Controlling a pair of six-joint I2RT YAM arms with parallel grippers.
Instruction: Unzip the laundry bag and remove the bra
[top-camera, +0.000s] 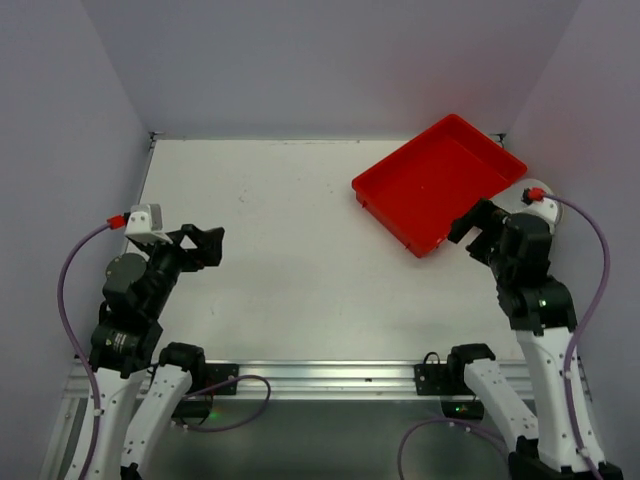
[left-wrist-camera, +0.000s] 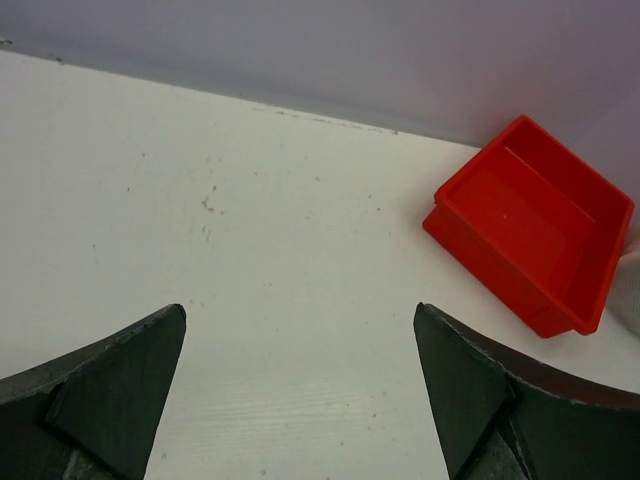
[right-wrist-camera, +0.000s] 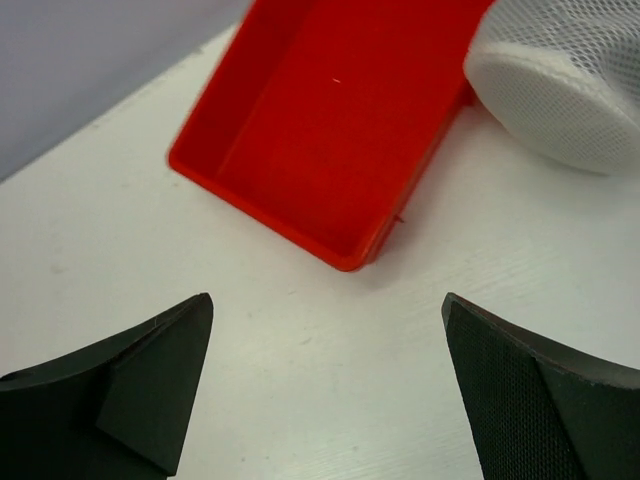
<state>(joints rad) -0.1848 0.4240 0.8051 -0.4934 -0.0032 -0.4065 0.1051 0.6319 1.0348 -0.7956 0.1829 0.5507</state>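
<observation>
White tabletop (top-camera: 300, 250): padded-rimmed mesh laundry bag (right-wrist-camera: 560, 90) beside red tray (right-wrist-camera: 330, 130), axis unclear; left gripper (left-wrist-camera: 300, 320) and right gripper (right-wrist-camera: 327, 305) gape empty.

Laundry bag (right-wrist-camera: 560, 90): the right wrist view gets one round end plus a bit of mesh, the rest is cut by the top and right edges. Zip state, any print and contents can't be told. In the top view the bag is almost fully hidden behind the right arm (top-camera: 530, 290), at the far right corner of the tabletop (top-camera: 300, 250).

Left wrist view: a pale blurred sliver (left-wrist-camera: 632, 290) at the right edge, too little to identify.

Red tray (right-wrist-camera: 330, 120): far end cut by the top edge in the right wrist view. In the top view part of its near-right rim is covered by the right tool (right-wrist-camera: 328, 298).

Right tool and left tool (left-wrist-camera: 300, 310): only the fingertips show in the wrist views, cut by the bottom edge.

Top view: right arm and left arm (top-camera: 130, 320) run off the bottom edge.
</observation>
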